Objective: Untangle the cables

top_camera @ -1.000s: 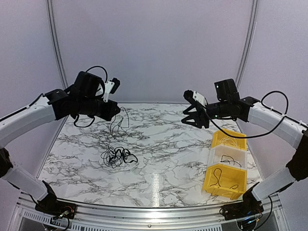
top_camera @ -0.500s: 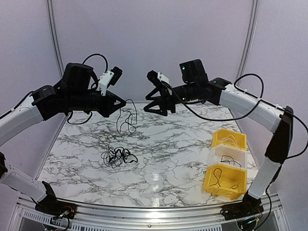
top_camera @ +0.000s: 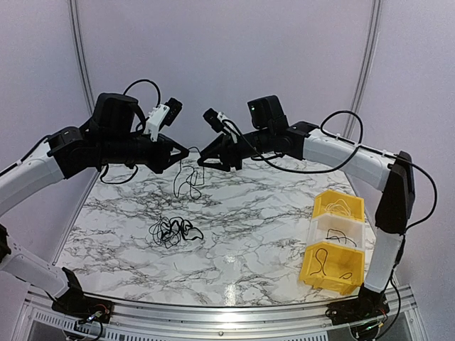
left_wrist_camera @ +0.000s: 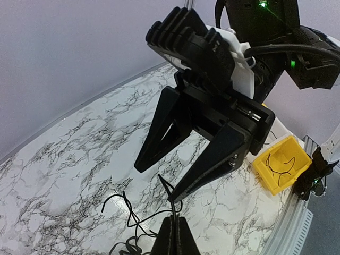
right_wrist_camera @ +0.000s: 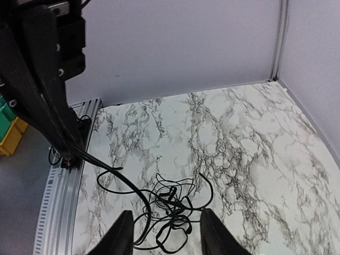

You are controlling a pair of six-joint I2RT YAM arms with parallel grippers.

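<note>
- The left gripper [left_wrist_camera: 173, 236] is pinching its jaws together on one black strand [top_camera: 186, 179]; the right gripper [left_wrist_camera: 156, 183] is holding its jaws wide apart just beside that pinch, facing it, gripping nothing.
- Here's the danger: the two grippers are sitting almost tip to tip; if the right one is closing off-line, it's likely bumping the left gripper or missing the hair-fine strand altogether.
- Another worry: the wire is looking thin and springy; any pull against a slight pinch could be letting it slip and drop onto the other cables [top_camera: 174, 231].
- The held strand is hanging in loops from the left jaws, long axis roughly vertical, free end pointing down toward the bench [top_camera: 256, 213]; the top view is showing a strip of marble between it and the tangle, though the wrist views aren't settling whether they're linked.
- That tangle is lying left of centre on the bench, below the grippers; the yellow bins [top_camera: 323, 279] at the right are holding single wires.
</note>
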